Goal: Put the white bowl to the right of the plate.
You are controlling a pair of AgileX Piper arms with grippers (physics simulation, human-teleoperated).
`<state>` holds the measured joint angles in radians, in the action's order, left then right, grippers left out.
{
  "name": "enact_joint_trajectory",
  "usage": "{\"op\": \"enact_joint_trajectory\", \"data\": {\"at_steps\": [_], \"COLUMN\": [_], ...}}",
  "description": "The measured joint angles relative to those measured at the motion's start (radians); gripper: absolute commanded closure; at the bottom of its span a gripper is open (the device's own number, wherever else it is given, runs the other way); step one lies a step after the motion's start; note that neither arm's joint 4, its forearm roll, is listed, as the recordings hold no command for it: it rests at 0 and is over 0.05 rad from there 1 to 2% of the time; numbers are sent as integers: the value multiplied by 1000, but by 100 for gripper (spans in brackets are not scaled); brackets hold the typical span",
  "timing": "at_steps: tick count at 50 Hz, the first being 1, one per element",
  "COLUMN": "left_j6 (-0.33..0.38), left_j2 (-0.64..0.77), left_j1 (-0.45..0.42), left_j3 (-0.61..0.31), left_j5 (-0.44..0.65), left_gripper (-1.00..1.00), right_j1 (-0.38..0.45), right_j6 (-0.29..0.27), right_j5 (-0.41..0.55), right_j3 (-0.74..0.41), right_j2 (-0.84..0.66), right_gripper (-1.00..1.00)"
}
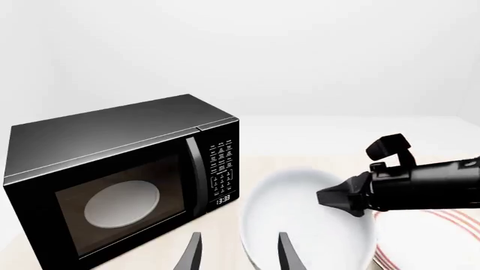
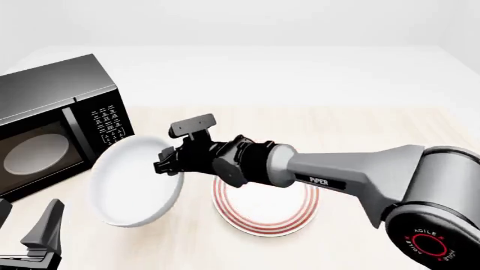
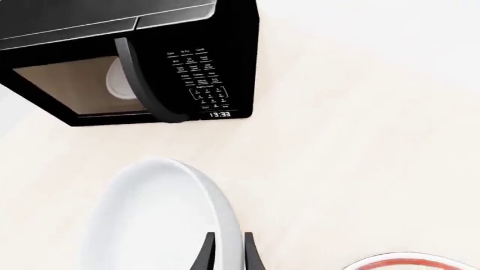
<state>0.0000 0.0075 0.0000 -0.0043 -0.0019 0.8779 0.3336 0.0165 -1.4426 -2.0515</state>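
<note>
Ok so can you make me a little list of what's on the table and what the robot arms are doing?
white bowl: tilted, left of the plate, rim pinched by the right gripper
plate: flat on the table, red rings, partly under the right arm
microwave: black, door shut, at the far left, clock reads 13:33
right gripper: shut on the bowl's rim
left gripper: open, holding nothing, low at the near left
job: not done, bowl is on the plate's left side

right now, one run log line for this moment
right gripper: shut on white bowl rim | bowl: tilted, left of plate | left gripper: open, idle
</note>
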Motion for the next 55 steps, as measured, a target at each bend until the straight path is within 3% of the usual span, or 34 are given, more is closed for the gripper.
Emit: {"op": "enact_joint_trajectory", "data": {"at_steps": [11,22,55], "left_j6": [0,0,0], "left_j2": [0,0,0], "left_j1": [0,0,0], "left_j3": [0,0,0], "left_j5": [0,0,0], "left_gripper": [-100,-100,-100], "right_j1": [-67,-162,-506], "right_j6": [-83,-105,0], "right_j5": [3,-33,-165], "right_j3": [81,214,695], "right_j2": [116,260,719], "right_gripper": [100,100,100]}}
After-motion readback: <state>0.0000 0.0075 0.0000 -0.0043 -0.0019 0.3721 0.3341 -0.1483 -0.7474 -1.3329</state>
